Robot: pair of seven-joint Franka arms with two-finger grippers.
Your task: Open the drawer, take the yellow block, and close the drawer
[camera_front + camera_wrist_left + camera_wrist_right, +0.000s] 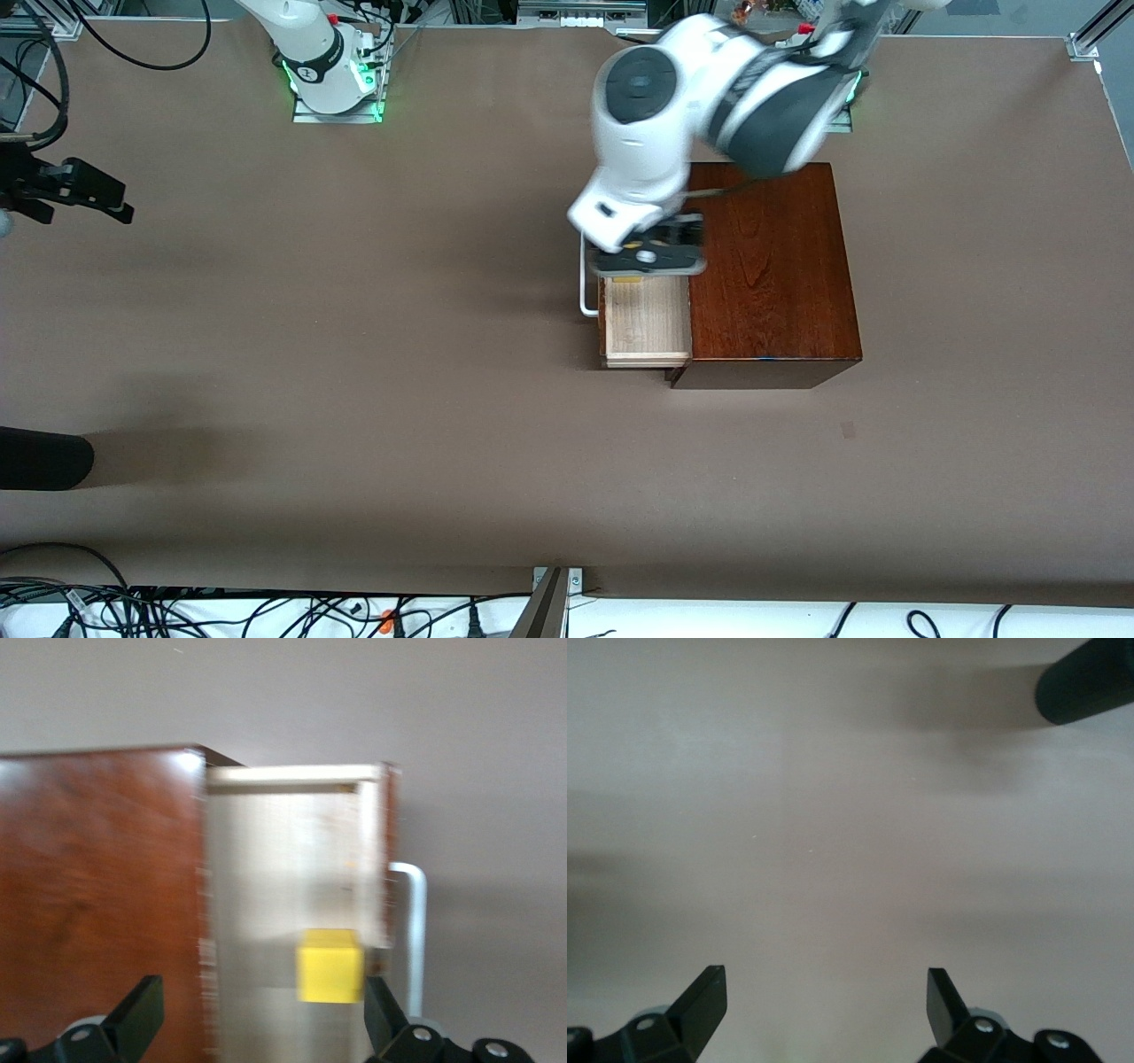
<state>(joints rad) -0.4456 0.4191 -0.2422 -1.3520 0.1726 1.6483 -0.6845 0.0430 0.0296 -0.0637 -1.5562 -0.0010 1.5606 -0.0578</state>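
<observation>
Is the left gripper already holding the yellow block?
No, in the left wrist view the yellow block sits in the open drawer, with the left gripper jaws spread wide above it.

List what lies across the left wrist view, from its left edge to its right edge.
Box top → drawer → yellow block → handle, with the open left gripper low in the picture.

A brown table (354,372) bears a dark cylindrical object (40,458) at the right arm's end, with tangled cables (177,611) along its near edge.
</observation>
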